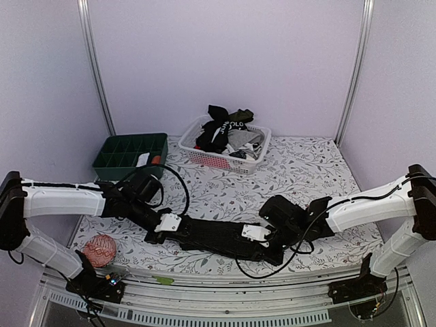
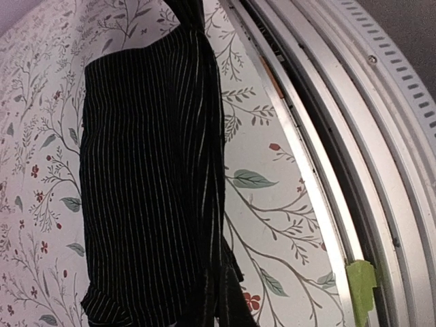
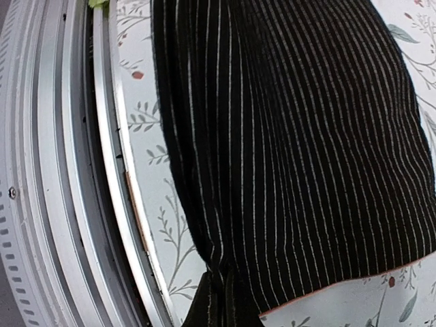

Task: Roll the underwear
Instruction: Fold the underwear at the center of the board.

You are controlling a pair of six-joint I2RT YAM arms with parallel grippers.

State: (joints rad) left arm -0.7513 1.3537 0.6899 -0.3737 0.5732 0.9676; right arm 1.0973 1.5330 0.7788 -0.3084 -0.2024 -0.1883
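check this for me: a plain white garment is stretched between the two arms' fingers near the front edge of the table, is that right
Not quite. The underwear is black with thin pale stripes, not plain white; both wrist views show it close up. The rest stands: it is stretched between the left fingers and the right fingers near the front edge of the table.
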